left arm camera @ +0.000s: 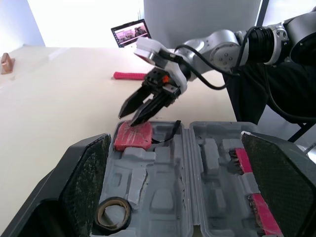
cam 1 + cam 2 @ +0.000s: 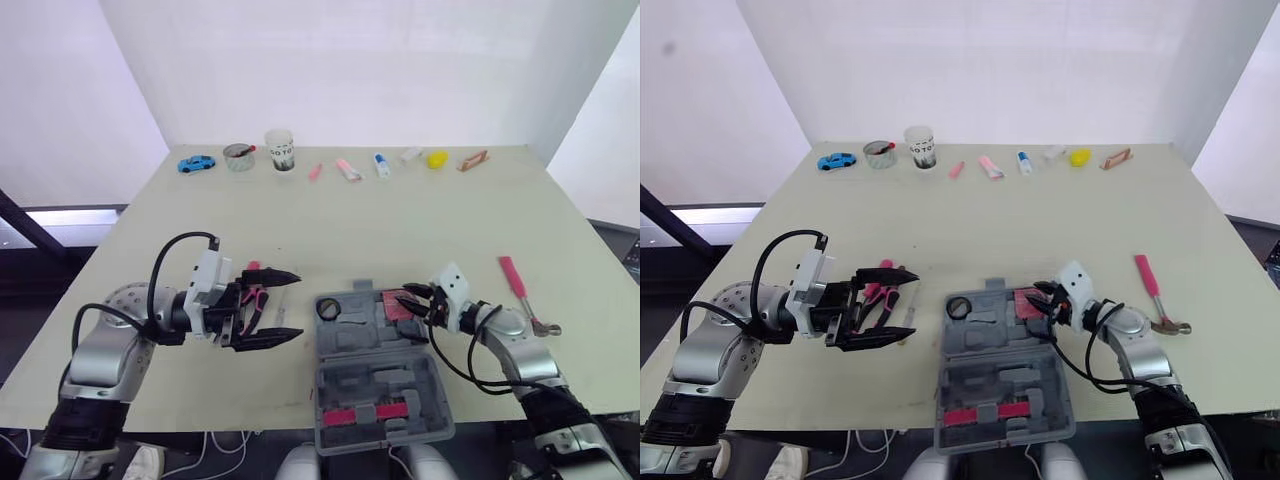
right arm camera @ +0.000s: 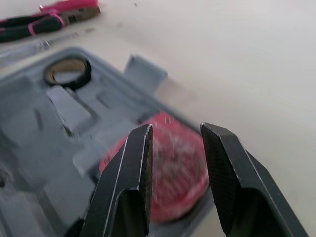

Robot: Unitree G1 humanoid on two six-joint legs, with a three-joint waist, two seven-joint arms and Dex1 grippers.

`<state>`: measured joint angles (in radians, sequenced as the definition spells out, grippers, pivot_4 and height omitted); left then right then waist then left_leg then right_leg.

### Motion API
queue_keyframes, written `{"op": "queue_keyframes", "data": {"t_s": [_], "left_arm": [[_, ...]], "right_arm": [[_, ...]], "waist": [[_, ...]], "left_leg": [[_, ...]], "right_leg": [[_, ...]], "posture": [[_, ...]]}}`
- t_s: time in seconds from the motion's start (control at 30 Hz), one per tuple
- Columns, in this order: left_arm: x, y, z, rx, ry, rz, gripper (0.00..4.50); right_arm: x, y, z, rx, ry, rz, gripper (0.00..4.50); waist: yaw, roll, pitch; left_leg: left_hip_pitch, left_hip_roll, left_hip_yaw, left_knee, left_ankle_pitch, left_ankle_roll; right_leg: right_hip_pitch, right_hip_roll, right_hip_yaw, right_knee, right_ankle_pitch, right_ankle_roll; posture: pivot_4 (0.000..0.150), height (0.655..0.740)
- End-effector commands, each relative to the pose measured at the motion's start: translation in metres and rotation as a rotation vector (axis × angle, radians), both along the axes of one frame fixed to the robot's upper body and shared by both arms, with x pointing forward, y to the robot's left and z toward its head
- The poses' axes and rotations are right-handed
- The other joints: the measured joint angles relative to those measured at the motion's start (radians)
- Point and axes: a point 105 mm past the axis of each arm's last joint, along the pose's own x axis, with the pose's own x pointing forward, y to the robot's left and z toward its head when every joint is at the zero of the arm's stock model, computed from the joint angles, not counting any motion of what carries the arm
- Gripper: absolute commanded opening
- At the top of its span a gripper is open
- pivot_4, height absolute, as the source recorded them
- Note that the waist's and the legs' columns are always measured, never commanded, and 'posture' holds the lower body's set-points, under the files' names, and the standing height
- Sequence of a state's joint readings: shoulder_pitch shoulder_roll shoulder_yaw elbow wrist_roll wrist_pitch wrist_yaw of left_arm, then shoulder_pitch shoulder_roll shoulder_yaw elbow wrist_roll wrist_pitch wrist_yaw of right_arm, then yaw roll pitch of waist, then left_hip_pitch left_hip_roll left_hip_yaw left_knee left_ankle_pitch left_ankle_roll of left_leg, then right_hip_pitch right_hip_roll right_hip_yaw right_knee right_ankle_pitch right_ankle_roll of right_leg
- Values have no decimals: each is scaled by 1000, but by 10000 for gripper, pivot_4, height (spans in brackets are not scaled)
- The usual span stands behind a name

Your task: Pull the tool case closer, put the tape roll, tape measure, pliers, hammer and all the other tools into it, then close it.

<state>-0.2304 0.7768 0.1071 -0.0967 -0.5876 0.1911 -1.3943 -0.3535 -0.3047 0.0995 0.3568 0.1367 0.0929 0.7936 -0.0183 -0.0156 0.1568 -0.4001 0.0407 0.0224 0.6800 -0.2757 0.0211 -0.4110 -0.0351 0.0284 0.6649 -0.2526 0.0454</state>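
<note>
The left tool [image 2: 292, 306] is open by the pliers [image 3: 54, 19] on the table [image 2: 400, 220], the right tool [image 2: 408, 298] is partly closed over the tape measure [image 1: 133, 137] in the tool case [image 2: 330, 400]. The pliers look hard and heavy; grab the handles.

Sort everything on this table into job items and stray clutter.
Job: tool case, tape roll, tape measure, pliers, hammer.
Clutter, along the far edge: toy car, tin, paper cup, yellow object.
</note>
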Motion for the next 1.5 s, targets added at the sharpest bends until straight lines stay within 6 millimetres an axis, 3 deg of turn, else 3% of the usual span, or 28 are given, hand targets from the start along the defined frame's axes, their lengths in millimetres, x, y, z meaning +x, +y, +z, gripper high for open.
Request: {"op": "queue_keyframes", "data": {"t_s": [0.03, 0.17, 0.3, 0.4, 0.6, 0.7, 0.77, 0.83, 0.93, 1.07, 1.2, 1.3, 1.47, 1.5], "left_arm": [[-2, 2, 3, 6, -12, -6, 45000], [-2, 5, 0, 13, -1, 9, 45000], [-4, 11, -7, 15, 28, 37, 45000], [-3, 20, -15, 16, 49, 87, 45000], [4, 27, -24, -31, 57, 211, 45000], [4, 26, -18, -99, 53, 287, 45000], [2, 33, -18, -113, 62, 330, 45000], [-4, 44, -23, -107, 83, 378, 45000], [-10, 57, -30, -92, 106, 437, 45000], [-10, 70, -36, -106, 110, 527, 45000], [-15, 86, -46, -116, 137, 609, 45000], [-24, 109, -60, -81, 158, 697, 45000], [-48, 148, -84, -29, 182, 871, 45000], [-53, 153, -87, -23, 184, 896, 45000]], "right_arm": [[-8, -3, -30, -80, 58, 6, 16163], [-31, -9, -79, -259, 251, 58, 16163], [-39, 2, -87, -247, 342, 76, 16163], [-27, 14, -67, -148, 263, 37, 16163], [-10, 24, -14, -8, 29, -25, 16163], [-16, 23, 43, 111, -220, -35, 16163], [-24, 21, 57, 139, -276, -43, 16163], [-35, 10, 65, 161, -292, -81, 16163], [-52, -8, 73, 209, -300, -145, 16163], [-71, -51, 66, 173, -279, -295, 16163], [-94, -79, 54, 150, -231, -407, 16163], [-118, -106, 40, 123, -187, -529, 23274], [-164, -155, 18, 95, -123, -705, 44884], [-170, -164, 15, 95, -117, -735, 44884]], "waist": [[-1, -1, 0], [-1, -2, -2], [-3, -8, -13], [-3, -14, -19], [-16, -13, -18], [-16, -6, -12], [-17, -2, -9], [-18, -2, -9], [-14, -2, -9], [4, -2, -9], [6, -2, -9], [4, -2, -9], [3, -2, -9], [4, -2, -9]], "left_leg": [[1, 0, 0, 0, 0, 0], [4, 0, 0, 0, 0, 0], [22, 1, 0, -5, 0, 0], [26, 2, -1, -9, 0, 0], [23, 3, -1, -10, 0, 0], [19, 3, -1, -10, 0, 0], [15, 4, 0, -10, 0, 0], [5, 4, 0, -10, 0, 0], [4, 5, -1, -10, 0, 0], [3, 4, 0, -10, 0, 0], [4, 1, 0, -10, 0, 0], [5, 2, 0, -10, 0, 0], [6, 3, 1, -11, 0, 0], [6, 6, 2, -10, 0, -1]], "right_leg": [[1, 0, 1, 0, 0, 0], [3, 0, 1, 0, 0, 0], [19, 0, 2, -2, -2, -4], [19, 1, 1, -2, -4, -6], [18, 1, 1, -2, -4, -7], [14, 0, 1, -2, -2, -3], [9, 0, 2, -2, -2, -3], [0, 0, 2, -1, -2, -3], [-1, 0, 1, -2, -2, -3], [-1, -2, 0, -3, -2, -2], [0, -2, 0, -3, -2, -3], [0, -1, 0, -2, -4, -6], [0, 0, 1, -3, -5, -7], [0, -1, 1, -4, -5, -7]], "posture": [[1500, 7400], [1500, 7400], [1500, 7400], [1500, 7400], [1500, 7400], [1500, 7400], [1500, 7400], [1500, 7400], [1500, 7400], [1500, 7400], [1500, 7400], [1500, 7400], [1500, 7400], [1500, 7400]]}}
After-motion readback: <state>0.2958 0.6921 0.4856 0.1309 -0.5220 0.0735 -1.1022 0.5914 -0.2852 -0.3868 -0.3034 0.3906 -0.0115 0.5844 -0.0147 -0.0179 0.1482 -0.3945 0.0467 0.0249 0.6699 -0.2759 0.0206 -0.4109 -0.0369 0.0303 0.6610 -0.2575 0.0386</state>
